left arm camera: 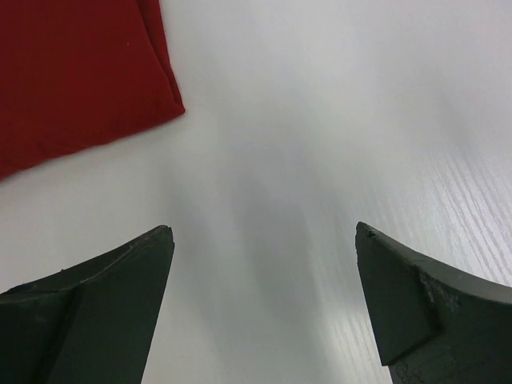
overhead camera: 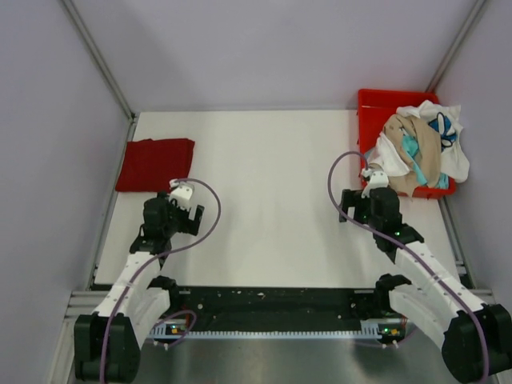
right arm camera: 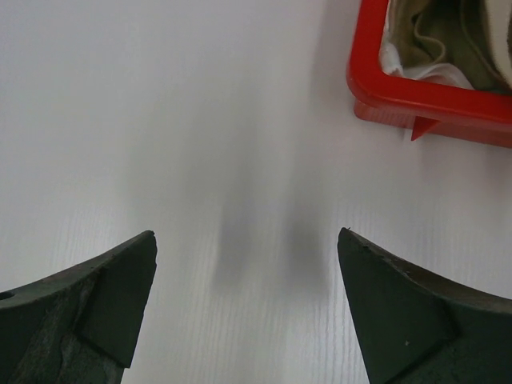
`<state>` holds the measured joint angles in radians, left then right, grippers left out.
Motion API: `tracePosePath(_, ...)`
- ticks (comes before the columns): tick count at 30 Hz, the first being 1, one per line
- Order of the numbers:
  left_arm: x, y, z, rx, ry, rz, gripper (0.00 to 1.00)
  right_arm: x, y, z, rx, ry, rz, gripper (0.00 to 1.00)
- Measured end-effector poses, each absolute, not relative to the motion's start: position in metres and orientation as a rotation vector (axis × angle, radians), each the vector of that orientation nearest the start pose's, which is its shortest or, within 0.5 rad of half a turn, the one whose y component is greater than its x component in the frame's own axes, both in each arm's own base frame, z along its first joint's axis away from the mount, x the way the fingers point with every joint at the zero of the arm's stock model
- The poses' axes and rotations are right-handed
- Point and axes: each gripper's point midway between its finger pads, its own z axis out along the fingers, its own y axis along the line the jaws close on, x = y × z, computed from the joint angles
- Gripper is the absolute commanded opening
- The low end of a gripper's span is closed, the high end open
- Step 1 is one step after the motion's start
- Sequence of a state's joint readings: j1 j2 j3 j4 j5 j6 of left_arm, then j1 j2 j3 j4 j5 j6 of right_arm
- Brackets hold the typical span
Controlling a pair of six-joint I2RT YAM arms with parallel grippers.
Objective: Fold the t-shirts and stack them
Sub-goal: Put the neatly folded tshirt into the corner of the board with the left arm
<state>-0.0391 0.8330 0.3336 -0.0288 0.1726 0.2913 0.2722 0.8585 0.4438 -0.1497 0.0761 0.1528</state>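
Left hand (left arm camera: 263,228) wide open, empty | right hand (right arm camera: 247,232) likewise | dark red t-shirt (overhead camera: 155,164) folded

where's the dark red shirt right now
In the top view the dark red shirt lies folded flat at the table's far left edge, just beyond the left gripper.

Left gripper (left arm camera: 264,240) spread wide over white table (left arm camera: 336,120); dark red t-shirt (left arm camera: 72,72) upper left.
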Motion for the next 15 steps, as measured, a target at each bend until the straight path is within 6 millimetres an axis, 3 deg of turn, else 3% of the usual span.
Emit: tracePosePath(15, 0.291, -0.029, 0.092, 0.396, 1.990, -0.026, 0.99, 0.285, 0.058, 0.109, -0.006, 2.041, 0.113, 0.93)
